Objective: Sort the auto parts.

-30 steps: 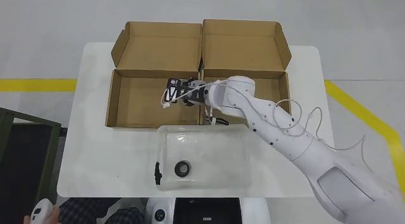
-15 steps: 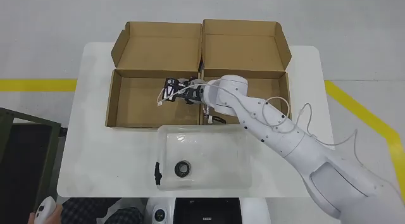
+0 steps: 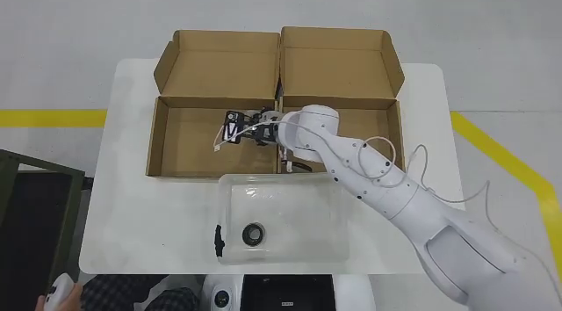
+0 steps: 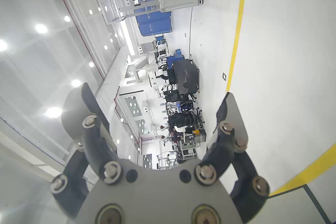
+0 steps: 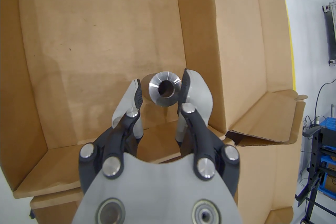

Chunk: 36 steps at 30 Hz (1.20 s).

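Metal bushing pinched in right gripper, above left box floor, not yet dropped, we judge. Black ring waits in clear tray in front of box. Left gripper spread, empty.

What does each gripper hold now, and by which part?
Right gripper clamps a metal tube by its round sides, above a cardboard box; left gripper holds nothing.
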Available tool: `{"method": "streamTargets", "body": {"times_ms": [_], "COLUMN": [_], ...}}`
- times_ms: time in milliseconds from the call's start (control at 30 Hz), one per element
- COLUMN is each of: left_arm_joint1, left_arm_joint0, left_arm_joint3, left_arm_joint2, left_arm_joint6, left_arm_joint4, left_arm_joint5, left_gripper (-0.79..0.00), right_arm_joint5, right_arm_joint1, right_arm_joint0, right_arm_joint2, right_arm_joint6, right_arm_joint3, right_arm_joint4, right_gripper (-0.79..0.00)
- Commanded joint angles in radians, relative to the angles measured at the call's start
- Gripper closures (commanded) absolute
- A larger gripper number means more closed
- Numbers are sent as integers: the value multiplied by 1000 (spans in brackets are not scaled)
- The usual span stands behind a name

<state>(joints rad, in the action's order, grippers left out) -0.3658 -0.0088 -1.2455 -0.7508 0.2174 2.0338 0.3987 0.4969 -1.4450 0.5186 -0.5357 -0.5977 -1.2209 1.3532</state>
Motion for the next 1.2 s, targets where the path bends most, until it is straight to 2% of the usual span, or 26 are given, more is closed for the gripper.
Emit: {"method": "streamTargets", "body": {"times_ms": [0,267,500,800,1167], "left_arm_joint1": [0,0,0,0,0], "left_arm_joint0": [0,0,0,0,0], "left_arm_joint3": [0,0,0,0,0], "left_arm_joint2": [0,0,0,0,0], "left_arm_joint6": [0,0,0,0,0], "left_arm_joint4": [0,0,0,0,0], "left_arm_joint5": [0,0,0,0,0], "left_gripper": [-785,-785,-785,-785,-785], "right_arm_joint5": [1,13,47,129,260], "right_arm_joint1": [-3,-4,19,64,126], "right_arm_joint0": [1,15,68,212,441], "right_arm_joint2": [-3,-34,-102,-196,-310], "right_arm_joint6": [-2,-3,-1,6,34], "right_arm_joint3": [-1,-59,-182,-392,-612], "right_arm_joint4": [4,18,22,14,18], "right_gripper": [-271,-305,-299,-302,-314]}}
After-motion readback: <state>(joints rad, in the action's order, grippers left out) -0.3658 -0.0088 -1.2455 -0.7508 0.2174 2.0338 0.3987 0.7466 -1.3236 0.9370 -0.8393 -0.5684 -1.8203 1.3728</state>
